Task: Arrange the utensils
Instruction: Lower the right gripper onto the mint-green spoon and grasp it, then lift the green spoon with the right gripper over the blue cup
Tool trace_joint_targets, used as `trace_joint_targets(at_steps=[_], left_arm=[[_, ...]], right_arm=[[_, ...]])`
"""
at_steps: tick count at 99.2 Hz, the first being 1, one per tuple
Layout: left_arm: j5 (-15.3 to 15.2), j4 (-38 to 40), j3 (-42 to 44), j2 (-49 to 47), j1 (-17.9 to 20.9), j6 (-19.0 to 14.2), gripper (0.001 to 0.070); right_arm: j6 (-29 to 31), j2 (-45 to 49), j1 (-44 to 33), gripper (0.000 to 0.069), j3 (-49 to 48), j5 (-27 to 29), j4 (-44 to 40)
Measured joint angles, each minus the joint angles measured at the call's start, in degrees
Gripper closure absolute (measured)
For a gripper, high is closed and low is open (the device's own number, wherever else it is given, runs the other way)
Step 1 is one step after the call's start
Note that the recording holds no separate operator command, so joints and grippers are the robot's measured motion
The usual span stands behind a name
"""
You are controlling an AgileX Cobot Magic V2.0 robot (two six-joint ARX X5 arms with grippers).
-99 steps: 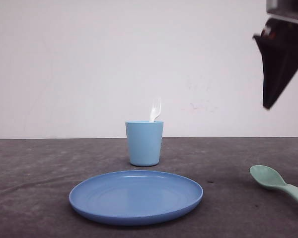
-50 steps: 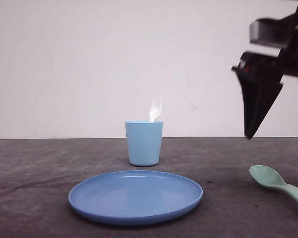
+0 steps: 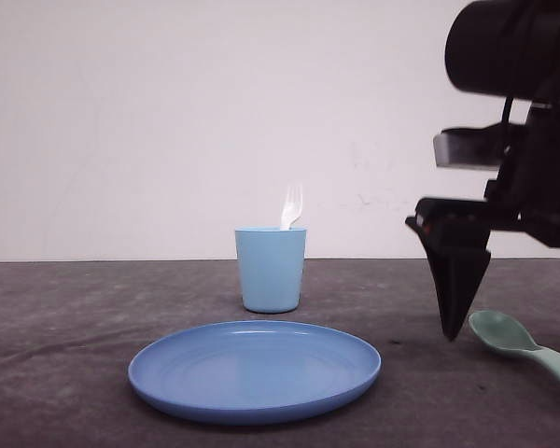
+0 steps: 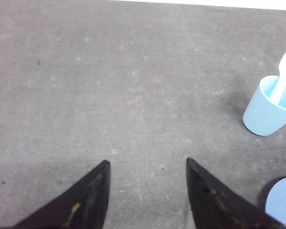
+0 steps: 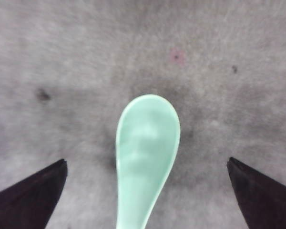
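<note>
White plastic fork [image 3: 292, 206] already stands in your light blue plastic cup [image 3: 272, 270]. You have left the mint-green plastic spoon [image 5: 145, 157], flat on the table (untouched), between the wide-open, empty right gripper [image 5: 148, 195].

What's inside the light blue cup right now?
A white plastic fork stands in the light blue cup, tines up above the rim and leaning on it. The cup wall covers the lower handle, and the cup's bottom cannot be seen.
</note>
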Motion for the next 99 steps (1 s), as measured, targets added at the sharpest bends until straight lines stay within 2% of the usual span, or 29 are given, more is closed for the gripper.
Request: trace_joint_targets(at_steps=[15,53,75,99], left_arm=[[0.0,0.2,0.0,0.0,0.0,0.0,0.0410],[0.0,0.2,0.0,0.0,0.0,0.0,0.0410],[0.0,0.2,0.0,0.0,0.0,0.0,0.0410],[0.0,0.2,0.0,0.0,0.0,0.0,0.0410]], right_arm=[[0.0,1.5,1.0,0.0029,0.0,0.7,1.4],[-0.1,2.1,2.6,0.0243,0.0,2.2,2.6],[-0.2,3.4,2.6,0.0297,0.3,2.4,3.1],[-0.2,3.8,2.8,0.0491,0.5,2.9,4.0]])
